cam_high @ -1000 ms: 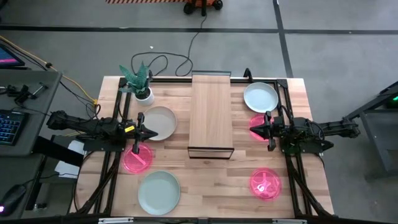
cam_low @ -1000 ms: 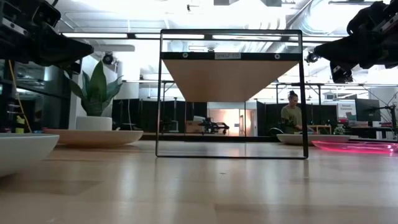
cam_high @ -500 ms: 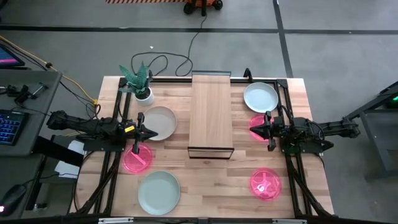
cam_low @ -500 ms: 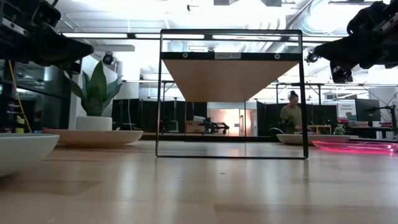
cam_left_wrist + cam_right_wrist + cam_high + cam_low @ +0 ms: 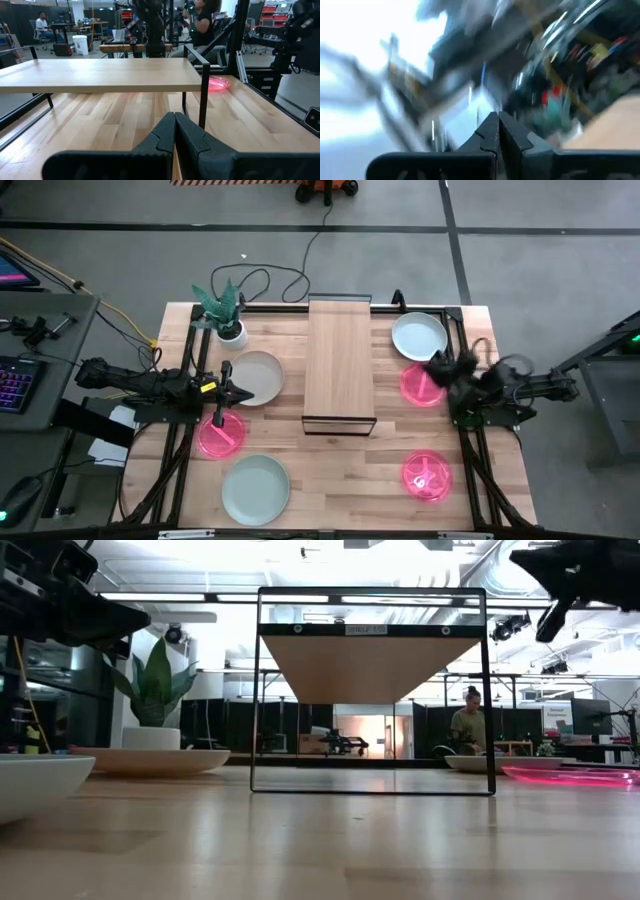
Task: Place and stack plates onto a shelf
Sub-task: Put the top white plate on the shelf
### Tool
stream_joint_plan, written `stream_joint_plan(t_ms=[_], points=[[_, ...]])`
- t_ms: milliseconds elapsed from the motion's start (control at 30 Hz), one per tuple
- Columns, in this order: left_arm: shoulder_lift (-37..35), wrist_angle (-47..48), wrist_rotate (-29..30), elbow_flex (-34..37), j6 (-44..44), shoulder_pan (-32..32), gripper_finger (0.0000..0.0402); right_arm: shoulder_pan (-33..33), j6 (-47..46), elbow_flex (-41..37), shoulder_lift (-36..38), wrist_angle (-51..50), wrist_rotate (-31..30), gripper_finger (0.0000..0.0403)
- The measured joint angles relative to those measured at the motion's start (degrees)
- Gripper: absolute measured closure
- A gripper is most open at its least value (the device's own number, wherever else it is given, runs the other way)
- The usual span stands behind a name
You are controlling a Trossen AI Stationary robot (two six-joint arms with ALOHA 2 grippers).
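1. Standing at the middle of the desk (image 5: pixel 340 470), the shelf (image 5: pixel 339 360) carries nothing on its light-wood board, a thin black frame holding it clear of the desktop.
2. Left of the shelf lie a whitish plate (image 5: pixel 255 377), a pink plate (image 5: pixel 221 436) and a mint plate (image 5: pixel 255 489); a potted plant (image 5: pixel 226 313) stands at the far left corner with cables (image 5: pixel 270 280) trailing behind it.
3. Right of the shelf lie a whitish plate (image 5: pixel 419 335), a pink plate (image 5: pixel 420 384) just beside it and another pink plate (image 5: pixel 426 476) nearer the front edge.
4. The left claw (image 5: pixel 226 392) hangs between the whitish and pink plates on its side, fingers pressed together and holding nothing.
5. The right claw (image 5: pixel 437 366) is raised over the pink plate beside the shelf, fingers closed and empty.
6. A person (image 5: pixel 466 725) sits in the room behind the desk.
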State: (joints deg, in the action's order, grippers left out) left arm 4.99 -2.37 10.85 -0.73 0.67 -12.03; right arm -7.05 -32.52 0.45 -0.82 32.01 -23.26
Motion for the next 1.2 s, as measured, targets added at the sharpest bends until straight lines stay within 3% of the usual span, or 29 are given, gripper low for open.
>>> stream_joint_plan(t_ms=[100,167,333,467,567,667,767,867,1000,1200], points=[[-0.01,0.01,0.01,0.0,0.0,0.0,0.0401,0.02,-5.13,0.0,0.0,7.78,-13.14,0.0402],[-0.02,0.02,0.02,0.01,0.0,0.0,0.0401,0.17,-11.61,0.65,-0.8,6.16,-17.14,0.0402],[0.0,0.01,0.02,0.01,0.0,0.0,0.0401,2.19,-21.33,7.61,-11.62,-0.85,-13.73,0.0402],[-0.02,0.01,0.01,0.01,0.0,0.0,0.0401,5.28,-19.41,15.56,-24.79,-4.39,-16.16,0.0402],[0.0,0.02,0.02,0.01,0.0,0.0,0.0401,9.86,-19.65,22.34,-31.9,-18.14,-16.99,0.0402],[0.0,0.02,0.01,0.0,0.0,-0.02,0.0401,15.12,-28.06,29.57,-37.34,-41.42,-15.35,0.0391],[0.0,0.02,0.02,0.01,0.0,-0.02,0.0401,19.64,-34.32,35.11,-42.41,-63.56,-13.32,0.0363],[-0.02,0.02,0.02,0.02,0.0,-0.02,0.0401,23.03,-45.29,37.76,-46.49,-79.53,-11.77,0.0324],[0.0,0.0,0.02,0.0,0.0,-0.02,0.0401,25.75,-56.74,38.01,-50.88,-89.26,-7.73,0.0275],[0.0,0.02,0.0,0.02,0.0,0.0,0.0401,27.02,-67.25,38.03,-58.69,-92.29,-9.74,0.024]])
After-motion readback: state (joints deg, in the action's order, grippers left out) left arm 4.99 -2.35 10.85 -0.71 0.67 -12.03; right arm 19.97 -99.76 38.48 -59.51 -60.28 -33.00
